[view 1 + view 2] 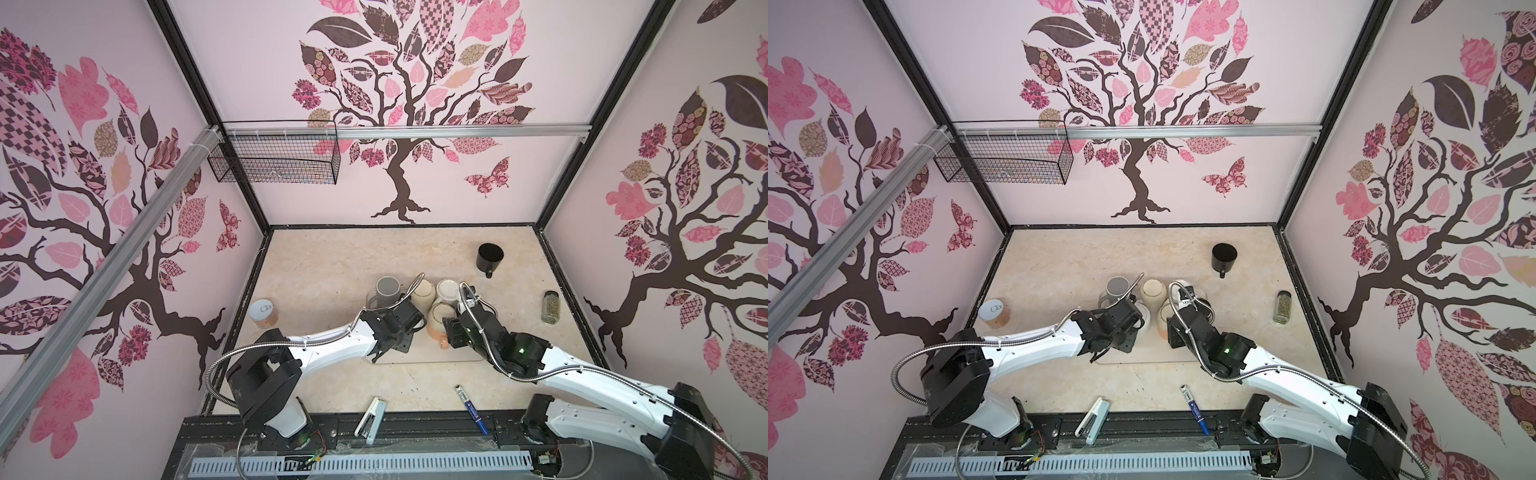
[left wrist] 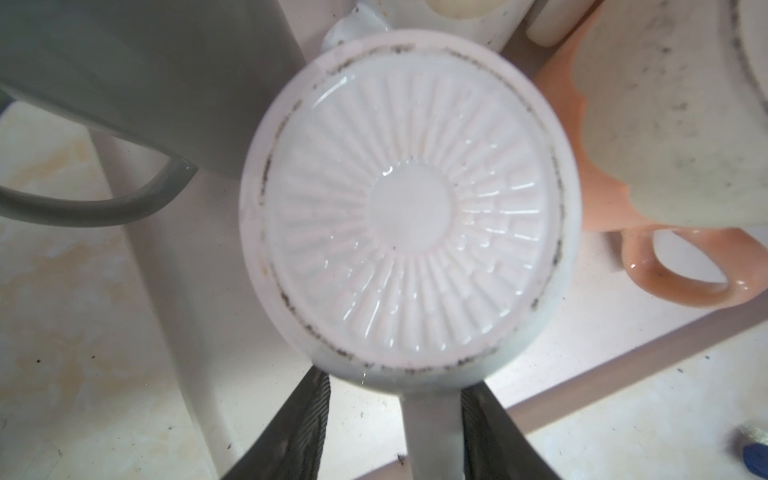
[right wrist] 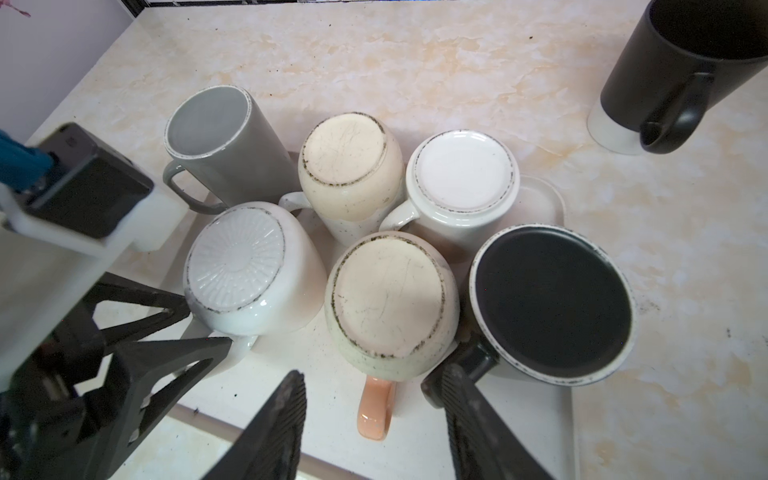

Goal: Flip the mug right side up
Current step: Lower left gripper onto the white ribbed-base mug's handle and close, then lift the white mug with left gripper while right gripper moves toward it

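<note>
Several mugs stand upside down, close together, on a white tray (image 3: 519, 415). The white mug (image 2: 409, 208) with a ribbed base is nearest my left gripper (image 2: 395, 382). Its handle (image 2: 432, 432) lies between the open fingers, one finger against it and the other apart. In a top view the left gripper (image 1: 380, 353) hides this mug. My right gripper (image 3: 370, 378) is open, its fingers on either side of the peach handle (image 3: 376, 411) of a cream mug (image 3: 390, 299), touching neither side.
Also inverted on the tray are a grey mug (image 3: 208, 124), a cream mug (image 3: 345, 153), a white mug (image 3: 463, 174) and a black mug (image 3: 548, 299). An upright black mug (image 1: 490, 255), a spice jar (image 1: 551, 306), a paper cup (image 1: 264, 313), a stapler (image 1: 370, 422) and a pen (image 1: 471, 409) stand around.
</note>
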Available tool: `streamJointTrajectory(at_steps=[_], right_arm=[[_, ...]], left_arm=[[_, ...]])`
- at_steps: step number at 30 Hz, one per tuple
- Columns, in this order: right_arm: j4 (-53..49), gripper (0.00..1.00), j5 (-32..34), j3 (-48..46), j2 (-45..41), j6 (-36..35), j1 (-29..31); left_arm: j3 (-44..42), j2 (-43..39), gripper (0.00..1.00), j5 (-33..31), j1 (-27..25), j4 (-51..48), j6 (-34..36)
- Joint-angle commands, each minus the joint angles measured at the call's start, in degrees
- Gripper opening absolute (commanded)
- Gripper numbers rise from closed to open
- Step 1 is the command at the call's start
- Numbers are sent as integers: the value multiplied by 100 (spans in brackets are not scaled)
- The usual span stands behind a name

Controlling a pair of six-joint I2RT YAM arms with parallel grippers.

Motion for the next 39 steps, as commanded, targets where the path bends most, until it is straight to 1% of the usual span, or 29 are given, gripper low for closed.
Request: streamJointTrajectory(at_steps=[1,19,30,39], right_arm=[[58,57,31,25,-120,-8,-29],[137,57,-23,-97,-268,-40,-42],[191,57,-138,-147,-307,-31,-46],[422,57,-487,-299,-511,5,-46]], left_arm=[[343,89,49,2,-23,61,74],[534,444,41,-223,-25,-6,24],[518,443,32,-409,-24,-3,30],[539,478,24,-579,-19,-27,112]])
